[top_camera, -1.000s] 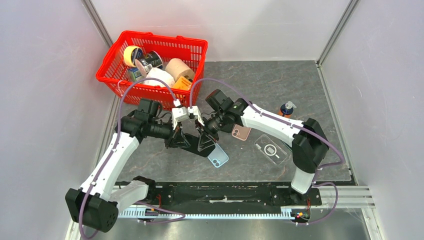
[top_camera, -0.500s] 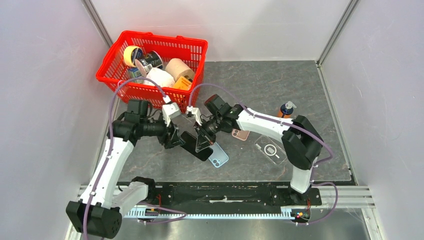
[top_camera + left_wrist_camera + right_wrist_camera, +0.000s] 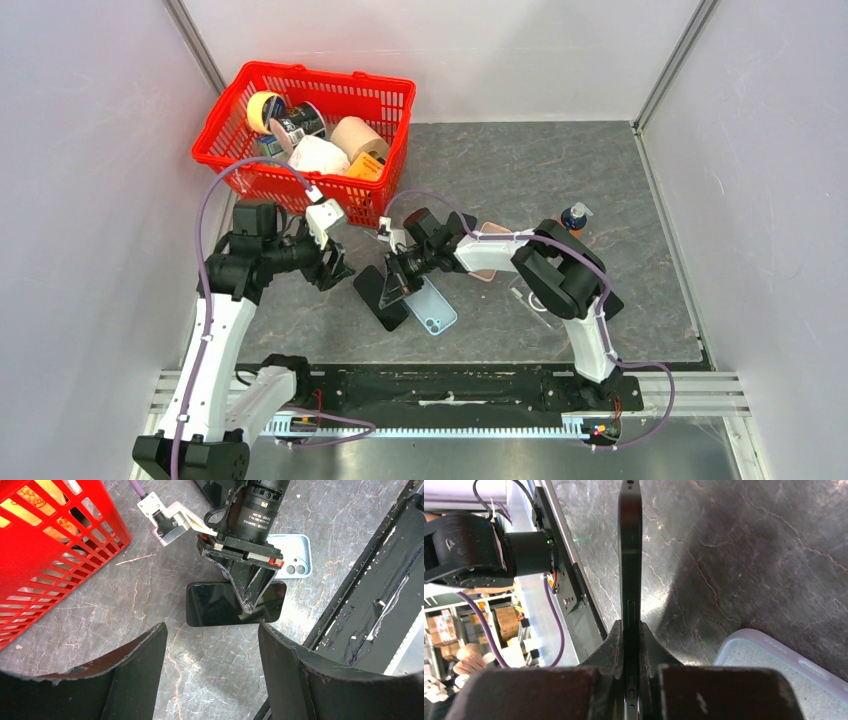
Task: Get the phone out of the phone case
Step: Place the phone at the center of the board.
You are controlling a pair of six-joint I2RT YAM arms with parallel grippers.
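black phone [image 3: 207, 611], pinched at one edge by the right gripper [image 3: 247, 604], may twist free onto the table [image 3: 560, 170]; left gripper [image 3: 337, 266] wide, empty.

A basket [image 3: 300, 185] is set at the far left of the table [image 3: 560, 160], with rolls [image 3: 358, 135] held in it. In front of the basket, near the middle of the table, the phone [image 3: 383, 308] is gripped between the fingers of the right gripper [image 3: 399, 283], and the phone case [image 3: 435, 312] is laid just beside it on its right. The left gripper [image 3: 338, 268] is placed to the left of the phone, apart from it, and a bottle [image 3: 573, 217] is stood well off to the right.
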